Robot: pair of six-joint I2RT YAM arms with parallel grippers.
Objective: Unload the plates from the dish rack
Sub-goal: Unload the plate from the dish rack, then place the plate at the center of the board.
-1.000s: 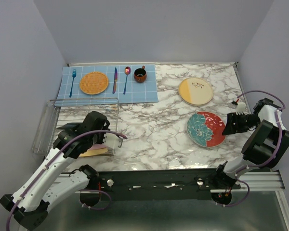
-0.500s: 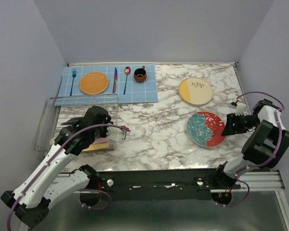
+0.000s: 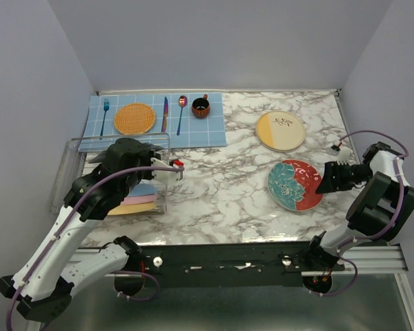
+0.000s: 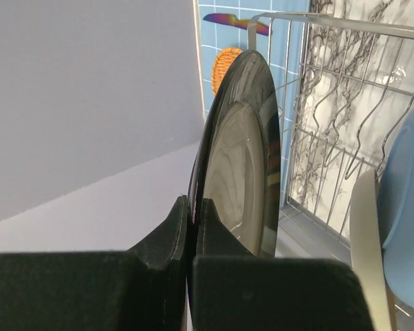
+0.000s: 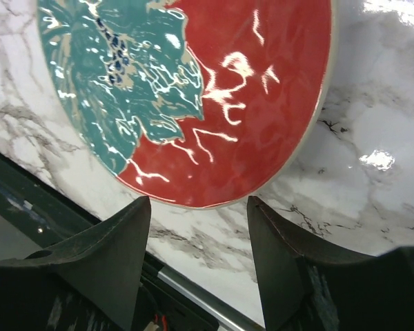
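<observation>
Pinches rim of upright black-rimmed round plate [image 4: 241,158] at silver wire dish rack [image 4: 345,23] with left tool [image 4: 192,207]; far right of rack, holds right tool [image 5: 196,201] open over teal-and-red floral plate [image 5: 193,89].

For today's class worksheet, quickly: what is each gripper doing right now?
Left gripper: closed on the edge of the upright, round black-rimmed plate.
Right gripper: open, holding nothing.

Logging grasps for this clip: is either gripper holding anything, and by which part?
The left gripper is shut on the rim of the black-rimmed plate, which stands on edge. The right gripper is open, holding nothing.
</observation>
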